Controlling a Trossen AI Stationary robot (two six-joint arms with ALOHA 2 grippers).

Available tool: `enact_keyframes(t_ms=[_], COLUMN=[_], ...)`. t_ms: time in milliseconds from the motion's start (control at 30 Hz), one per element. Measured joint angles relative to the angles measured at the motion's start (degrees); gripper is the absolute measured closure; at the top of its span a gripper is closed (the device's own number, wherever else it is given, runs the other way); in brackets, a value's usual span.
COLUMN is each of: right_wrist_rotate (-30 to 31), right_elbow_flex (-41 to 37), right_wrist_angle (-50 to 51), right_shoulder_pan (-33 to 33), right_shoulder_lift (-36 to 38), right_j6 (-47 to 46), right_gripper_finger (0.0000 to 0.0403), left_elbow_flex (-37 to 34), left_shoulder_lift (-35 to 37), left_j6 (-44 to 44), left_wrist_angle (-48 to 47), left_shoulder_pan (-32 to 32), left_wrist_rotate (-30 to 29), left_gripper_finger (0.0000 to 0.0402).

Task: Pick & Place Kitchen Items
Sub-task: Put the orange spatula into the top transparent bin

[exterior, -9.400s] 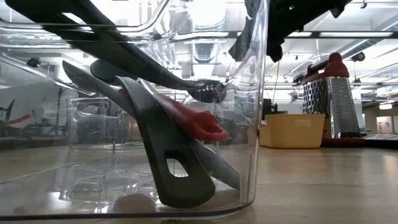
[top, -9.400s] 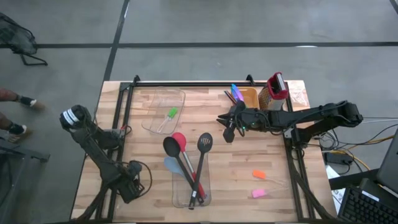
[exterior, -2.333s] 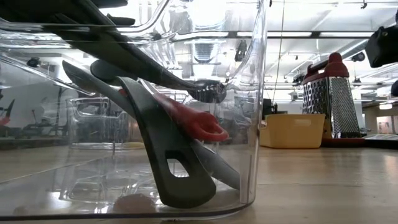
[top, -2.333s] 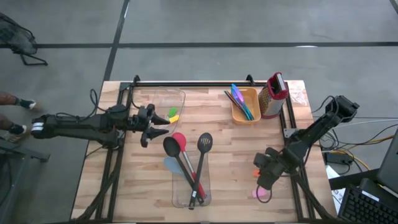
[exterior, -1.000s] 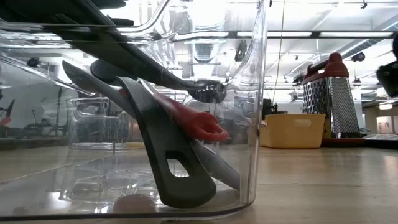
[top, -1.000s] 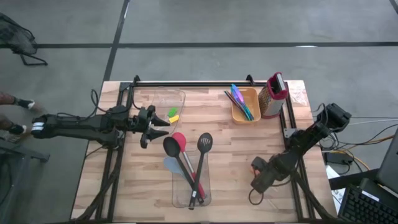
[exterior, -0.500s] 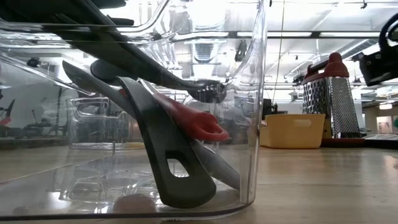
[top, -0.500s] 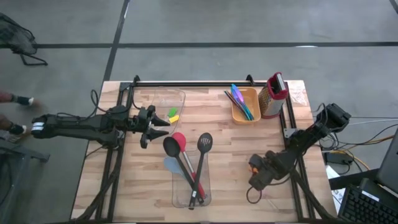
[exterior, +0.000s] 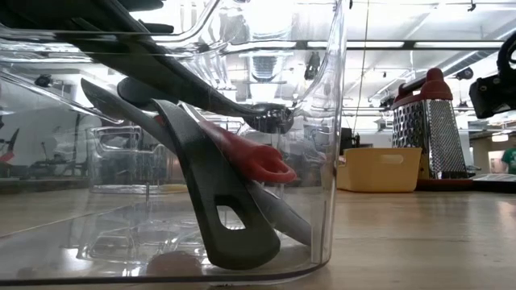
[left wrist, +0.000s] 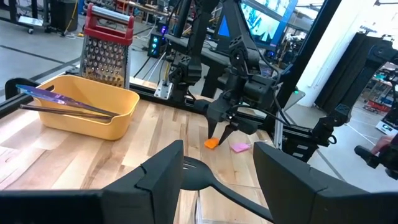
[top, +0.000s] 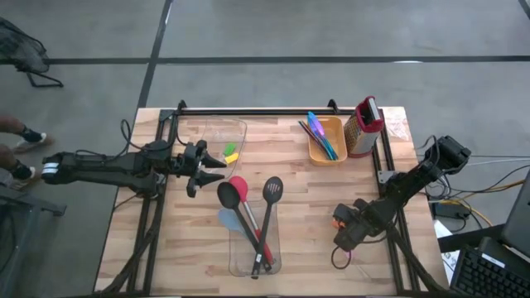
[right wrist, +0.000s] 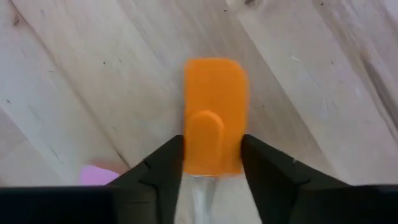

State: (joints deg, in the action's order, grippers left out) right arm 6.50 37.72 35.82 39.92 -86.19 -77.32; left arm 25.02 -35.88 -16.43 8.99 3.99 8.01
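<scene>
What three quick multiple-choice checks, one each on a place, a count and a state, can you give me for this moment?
1. Where are the thin sticks? A in the yellow bin; B on bare wood; C in the clear tub.
2. How many long-handled utensils lie in the clear tub? A two; B four; C six.
3. What sits between the right gripper's fingers? A a pink chunk; B an orange chunk; C nothing.

Answers: 1 A, the high view shows them in the bin. 2 B, three spoons and a turner. 3 B, the right wrist view shows orange between the fingers.
</scene>
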Motion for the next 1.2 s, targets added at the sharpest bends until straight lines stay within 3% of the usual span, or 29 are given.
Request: enact_keyframes(t_ms=[267,367,933,1200], right_wrist_rotate=[1.8,2.1,19.1,29.2], right_elbow_flex=[-0.1,0.7,14.9,27.1], right_wrist_angle=[-0.4,0.0,7.7,9.1], right_shoulder_pan=[0.1,0.1,-6.8,-12.7], right_shoulder_lift=[-0.2,-0.2,-0.2,-0.1], right_j6=[1.8,3.8,17.3,33.5], right_gripper_finger=[0.035,0.0373,0.0372,0.0371], left_elbow_flex=[0.0,0.0,0.3,0.3], left_shoulder_lift=[0.0,0.0,0.0,-2.1], left_j6=[0.0,0.0,1.4,7.1], left_wrist_angle=[0.0,0.0,0.6,8.0], left_shoulder_pan=[0.0,0.0,0.0,0.0], left_wrist_rotate=[0.0,0.0,0.1,1.7], left_gripper_finger=[0.02,0.02,0.02,0.02])
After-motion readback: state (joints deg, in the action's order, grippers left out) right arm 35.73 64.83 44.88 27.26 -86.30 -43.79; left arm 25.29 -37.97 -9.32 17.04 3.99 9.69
